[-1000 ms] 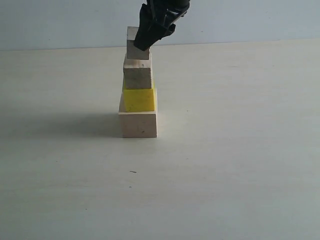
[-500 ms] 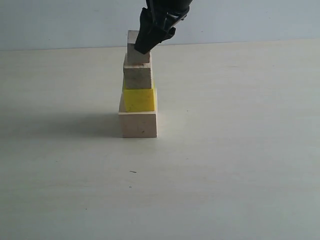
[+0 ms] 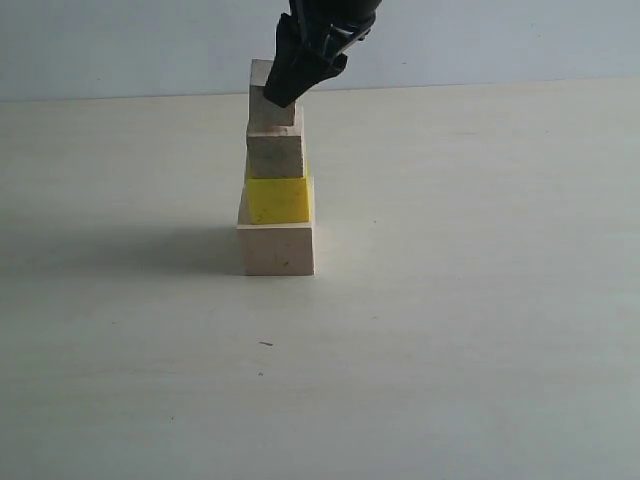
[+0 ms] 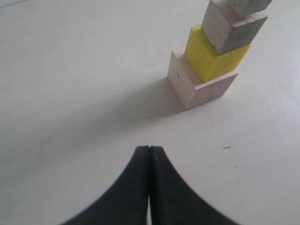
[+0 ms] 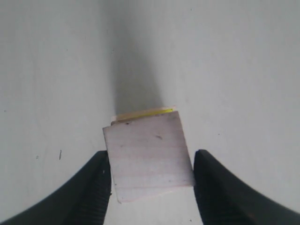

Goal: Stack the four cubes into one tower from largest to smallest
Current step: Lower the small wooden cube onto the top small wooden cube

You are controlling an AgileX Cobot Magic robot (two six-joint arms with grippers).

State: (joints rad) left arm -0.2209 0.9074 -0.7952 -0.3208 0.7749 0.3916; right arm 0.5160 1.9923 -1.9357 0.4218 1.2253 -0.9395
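Note:
A tower stands on the table: the large pale cube (image 3: 277,250) at the bottom, the yellow cube (image 3: 278,200) on it, then a bare wooden cube (image 3: 275,155). The smallest cube (image 3: 268,115) sits on top and appears to touch the wooden cube below. My right gripper (image 3: 283,92) comes down from above, shut on the smallest cube (image 5: 147,150), one finger against each side. A yellow sliver (image 5: 150,111) peeks out beneath it. My left gripper (image 4: 149,149) is shut and empty, high over the table, apart from the tower (image 4: 197,89).
The pale table (image 3: 480,300) spreads around the tower on every side, bare except for a tiny dark speck (image 3: 266,344) in front. A light wall (image 3: 500,40) runs along the back edge.
The right gripper has lowered the smallest cube slightly, down to the wooden cube's top, and nudged it a little to the left. The left gripper has not moved.

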